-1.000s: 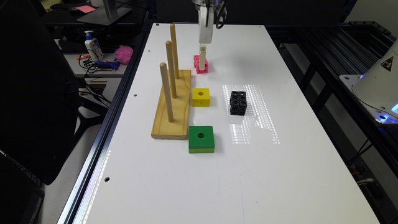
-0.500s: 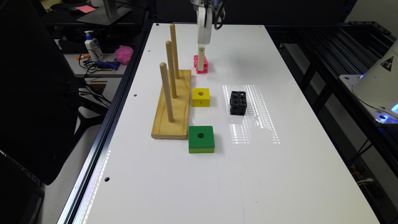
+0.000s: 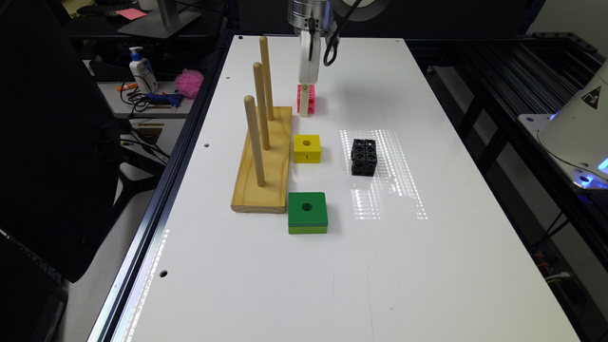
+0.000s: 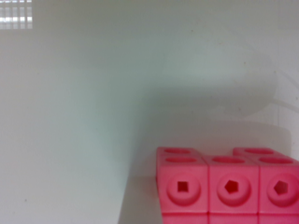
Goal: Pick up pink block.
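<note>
Little has shifted since a second ago: the gripper (image 3: 304,113) stays low at the pink block (image 3: 309,99), top centre of the exterior view, tip at table (image 3: 427,266) level. Whether the claw is open or clamped I cannot tell. In the wrist view the pink block (image 4: 229,186) sits at the lower right. Judged light, rigid, smooth plastic; the holed faces offer flat parallel sides, best pinched across the middle. Black cube (image 3: 364,156) is well apart.

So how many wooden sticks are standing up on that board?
3. All stand in a row on the wooden board: the nearest peg, the middle peg and the farthest peg, closest to the pink block. None looks hidden.
</note>
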